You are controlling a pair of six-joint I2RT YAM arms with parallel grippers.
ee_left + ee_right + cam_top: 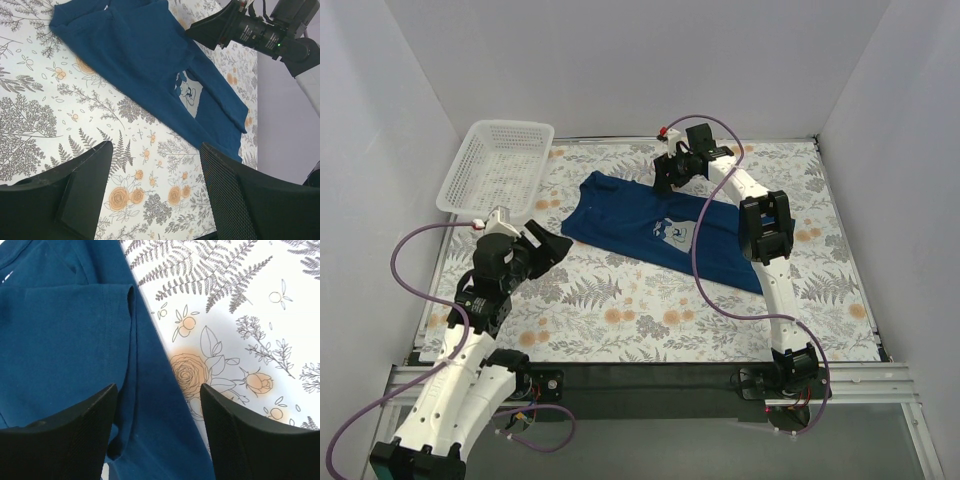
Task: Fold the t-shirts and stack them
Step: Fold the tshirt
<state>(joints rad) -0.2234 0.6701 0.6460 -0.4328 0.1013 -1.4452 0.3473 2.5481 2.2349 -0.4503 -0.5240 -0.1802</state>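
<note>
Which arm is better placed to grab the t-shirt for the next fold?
Right, probably: the right end effector hangs open over an edge of the t-shirt, while the left end effector, also open, hovers over bare tablecloth, apart from it.

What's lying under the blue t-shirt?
The t-shirt lies spread on the floral tablecloth, which shows around it. Whatever is beneath the fabric is covered and cannot be seen.

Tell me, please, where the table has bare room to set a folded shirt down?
Bare floral tablecloth runs between the navy t-shirt and the arm bases. Crowded: the white mesh basket far left, the right gripper over the shirt's far edge, the left gripper by its left end.
</note>
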